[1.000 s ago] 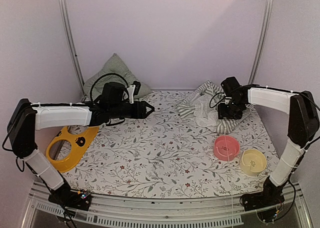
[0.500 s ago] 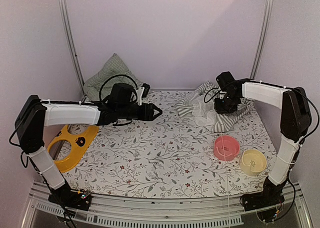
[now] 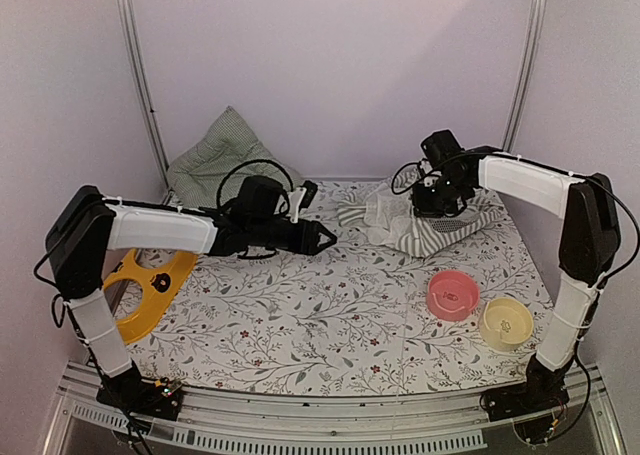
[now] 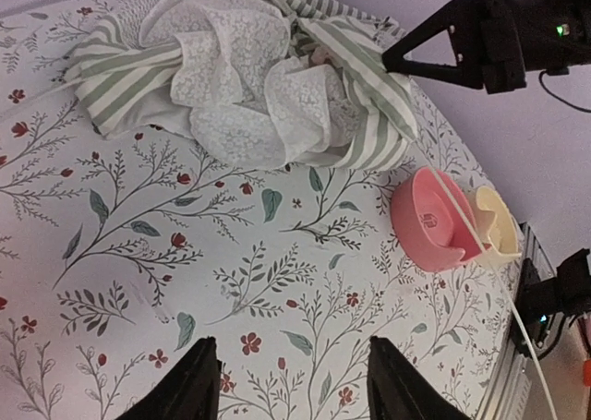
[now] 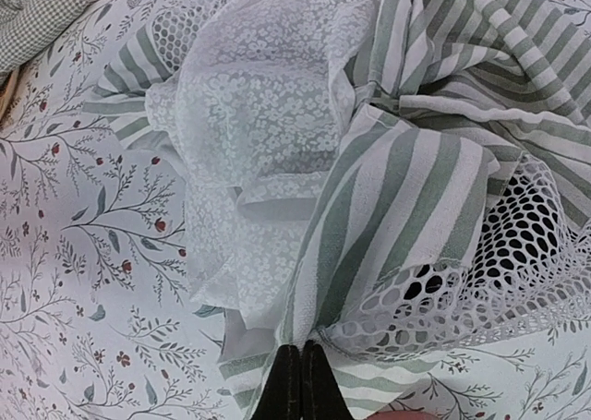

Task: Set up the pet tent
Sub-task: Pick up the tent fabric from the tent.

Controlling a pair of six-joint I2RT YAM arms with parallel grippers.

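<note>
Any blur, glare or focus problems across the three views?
Top external: soft even light, faint shadows, no glare; the side poles look slightly bowed, probably mild wide-angle distortion. Left wrist: pet tent and pink bowl are sharp, and the left fingers are dark silhouettes. Right wrist: mesh and stripes are crisp with no motion blur; the right fingers are near black at the bottom edge.
</note>
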